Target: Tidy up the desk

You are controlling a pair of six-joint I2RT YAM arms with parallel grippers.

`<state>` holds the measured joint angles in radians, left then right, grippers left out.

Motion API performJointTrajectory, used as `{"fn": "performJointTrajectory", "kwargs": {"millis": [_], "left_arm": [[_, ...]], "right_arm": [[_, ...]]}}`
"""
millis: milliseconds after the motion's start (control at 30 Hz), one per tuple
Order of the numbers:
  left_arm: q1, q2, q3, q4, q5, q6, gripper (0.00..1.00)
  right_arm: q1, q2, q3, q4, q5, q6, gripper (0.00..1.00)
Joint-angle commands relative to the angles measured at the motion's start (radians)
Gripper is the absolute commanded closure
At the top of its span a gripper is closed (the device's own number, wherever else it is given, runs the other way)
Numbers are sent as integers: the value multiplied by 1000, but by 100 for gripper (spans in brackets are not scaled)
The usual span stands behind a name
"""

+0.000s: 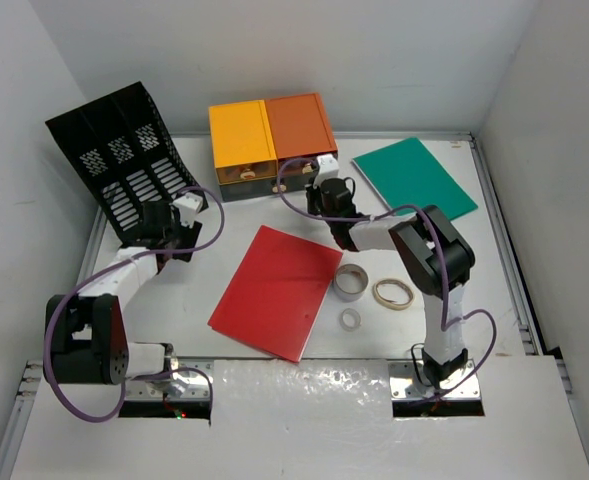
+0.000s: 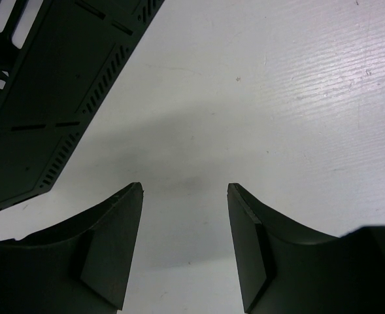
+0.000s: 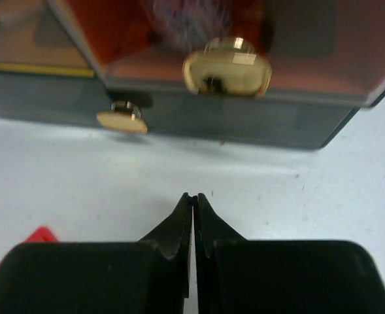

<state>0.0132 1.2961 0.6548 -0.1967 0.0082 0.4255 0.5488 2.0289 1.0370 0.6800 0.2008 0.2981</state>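
Note:
The desk [image 1: 494,300] is a white tabletop holding scattered things. A red folder [image 1: 277,290] lies in the middle and a green folder [image 1: 414,177] at the back right. A yellow and orange drawer box [image 1: 272,140] stands at the back. My right gripper [image 1: 319,188] is shut and empty just in front of its orange side. In the right wrist view the gripper [image 3: 193,196] faces a pale knob [image 3: 227,70] on a drawer that stands slightly out. My left gripper [image 1: 166,236] is open and empty beside the black file rack [image 1: 124,165]; its wrist view [image 2: 185,190] shows bare desk between the fingers.
Two tape rolls [image 1: 351,282] [image 1: 350,319] and a thin tan ring [image 1: 393,293] lie right of the red folder. A second, lower knob [image 3: 121,119] sits left of the first. The file rack [image 2: 48,91] leans at the left wrist view's upper left. White walls enclose the desk.

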Motion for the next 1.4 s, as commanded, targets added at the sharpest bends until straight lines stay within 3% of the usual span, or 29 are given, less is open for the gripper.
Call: {"fn": "performJointTrajectory", "kwargs": {"millis": [0,267,500,533,567,633,700,867,1033,1233,1367], "left_arm": [[10,-1,45,8,3,4,47],[10,-18,40,2,-4,4,47],[10,-20,37,5,-4,7,47],[10,-20,37,6,-4,9,47],[8,-20,37,8,-4,9,47],[8,-18,37,6,-2,9,47],[8,-20,37,5,1,10,47],[8,-20,39,5,4,9,47],[8,-23,43,-6,12,6,47],[8,-26,43,-6,15,4,47],[8,-29,43,-7,15,4,47]], "right_arm": [[-12,-1,119,72,35,-16,100],[-33,185,375,-42,48,-100,100],[-20,68,206,10,-21,-94,99],[-13,23,180,10,-27,-99,94],[-7,1,132,3,-29,-105,79],[8,-38,106,-84,-31,-126,68],[10,-71,101,-254,-27,-84,64],[11,-65,38,-375,-153,33,75],[25,-45,-17,-375,-178,88,95],[114,-27,-31,-372,-270,96,100],[161,1,-58,-266,-366,209,100]]}}
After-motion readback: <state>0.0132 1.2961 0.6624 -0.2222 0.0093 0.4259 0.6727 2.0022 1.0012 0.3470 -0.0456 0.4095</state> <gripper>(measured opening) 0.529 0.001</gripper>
